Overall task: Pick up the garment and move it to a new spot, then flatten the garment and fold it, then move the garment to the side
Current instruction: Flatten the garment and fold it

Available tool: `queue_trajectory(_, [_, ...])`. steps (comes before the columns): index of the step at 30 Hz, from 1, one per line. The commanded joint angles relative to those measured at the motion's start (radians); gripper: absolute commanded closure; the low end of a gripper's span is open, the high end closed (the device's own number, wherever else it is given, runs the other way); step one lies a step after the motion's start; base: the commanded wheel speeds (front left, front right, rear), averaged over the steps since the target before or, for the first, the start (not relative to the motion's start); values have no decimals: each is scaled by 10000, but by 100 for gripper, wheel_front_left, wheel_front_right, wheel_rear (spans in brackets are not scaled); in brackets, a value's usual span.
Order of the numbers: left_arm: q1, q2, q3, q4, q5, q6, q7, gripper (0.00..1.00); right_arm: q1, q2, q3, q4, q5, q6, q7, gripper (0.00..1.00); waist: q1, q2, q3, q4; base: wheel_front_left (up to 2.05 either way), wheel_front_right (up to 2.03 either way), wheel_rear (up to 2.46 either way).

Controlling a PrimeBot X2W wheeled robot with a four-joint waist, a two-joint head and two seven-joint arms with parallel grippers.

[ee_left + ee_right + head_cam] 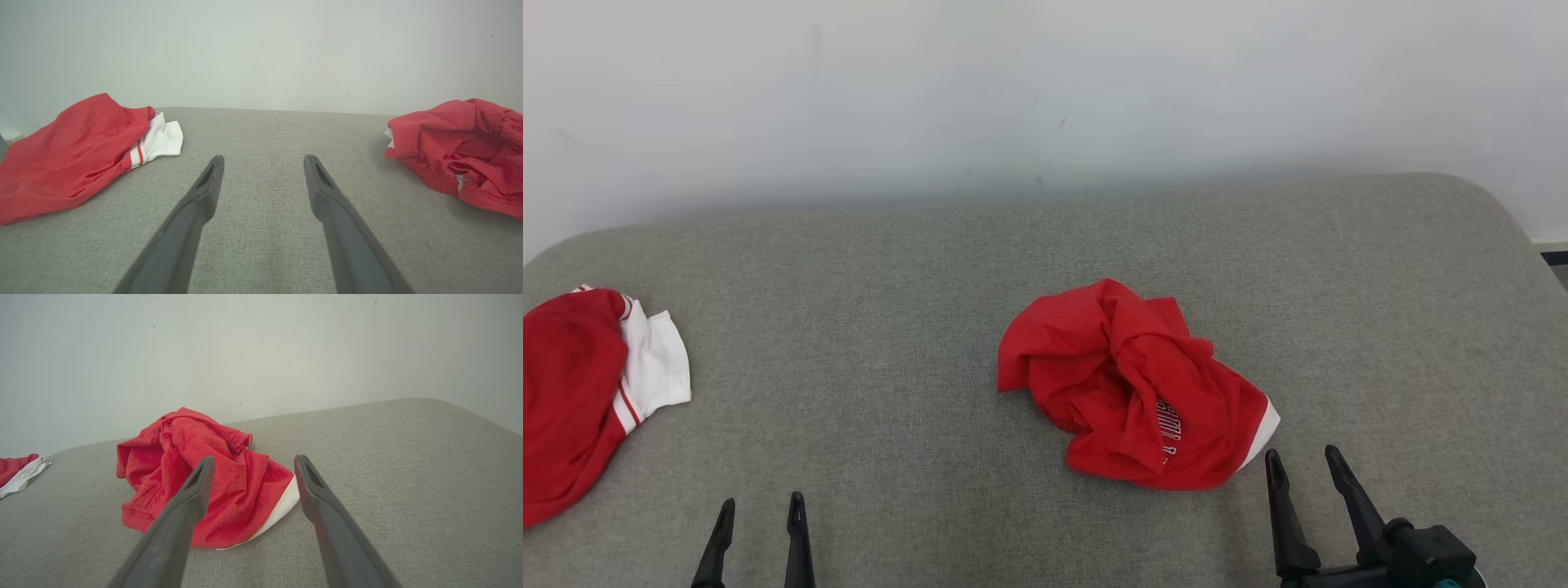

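A crumpled red garment [1131,384] with a white trim and white lettering lies in a heap near the middle of the grey padded table [890,327]. My right gripper [1303,459] stands open just below and to the right of the heap, close to its white edge, with nothing between its fingers. From the right wrist view the garment [192,473] sits ahead and to the left of the open right gripper [252,462]. My left gripper [761,506] is open at the lower left, well away from it. The left wrist view has the garment [461,147] at its right edge and the left gripper [263,160] over bare fabric.
A second red and white garment [580,392] lies at the table's left edge, also at the left in the left wrist view [77,151]. A pale wall [1045,98] runs behind the table. The table's rounded right corner [1494,204] is at the far back.
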Motion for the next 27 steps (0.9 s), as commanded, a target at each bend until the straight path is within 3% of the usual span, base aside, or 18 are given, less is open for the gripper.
queue_trajectory(1, [-27,-21,23,-39,-80,15,-31,0,50,9,-3,5,-41,-22,-7,0,0,0,-4,2,0,0,0])
queue_trajectory(12, [-341,-22,-533,99,-238,-82,-31,0,-56,9,14,-20,-14,-22,-5,0,0,0,103,-71,0,0,0])
queue_trajectory(19, [-1159,-21,-2159,357,-177,-266,-31,0,-225,9,60,-55,48,-22,-5,0,0,0,388,-281,0,0,0])
queue_trajectory(27, [-2421,-9,-4483,1087,-486,-323,-32,0,-555,8,188,-41,255,-22,-5,0,0,0,973,-1122,0,0,0])
